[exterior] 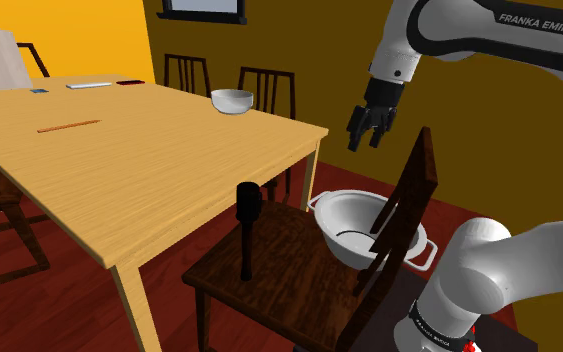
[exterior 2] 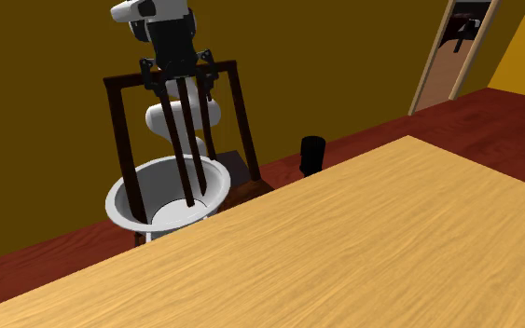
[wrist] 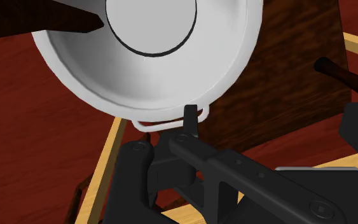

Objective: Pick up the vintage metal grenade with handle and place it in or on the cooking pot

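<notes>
Slats (exterior 2: 191, 158) cross the hand (exterior: 367, 138) in one view, but the others show it open; grenade (exterior: 248, 205) stands apart.

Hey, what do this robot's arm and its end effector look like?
The arm is white with rounded tubular links, dark joint bands, and FRANKA EMIKA printed in white on a dark strip. The end effector is all black, blocky and two-fingered.

Dark chair (exterior: 294, 268), grenade (exterior: 248, 206), white pot (exterior: 341, 246) atop
</notes>
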